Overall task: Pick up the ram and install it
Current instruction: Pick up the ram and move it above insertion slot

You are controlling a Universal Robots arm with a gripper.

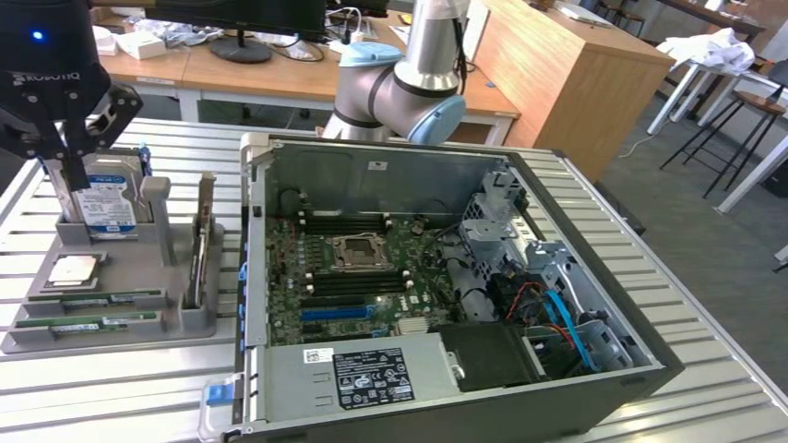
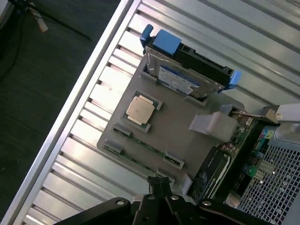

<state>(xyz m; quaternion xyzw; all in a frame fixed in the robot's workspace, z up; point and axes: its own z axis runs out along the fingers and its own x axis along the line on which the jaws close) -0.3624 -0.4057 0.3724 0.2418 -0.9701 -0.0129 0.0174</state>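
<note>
While gripper (image 1: pixel 68 161) hovers, ram (image 1: pixel 89 324) in tray (image 1: pixel 129 272)

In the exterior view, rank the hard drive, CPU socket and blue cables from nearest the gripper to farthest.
1. The hard drive, upright in the holder by the gripper.
2. The CPU socket, mid-motherboard.
3. The blue cables, inside the case toward the view's right.

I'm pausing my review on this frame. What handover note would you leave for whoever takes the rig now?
The gripper hangs over the ram end of the holder, clear of the ram.
Both ram sticks stand on edge in the holder, side by side.
The case is open, on the exterior view's right of the holder.
Done: nothing that shows.
Left: pick up a stick and install it.
</note>
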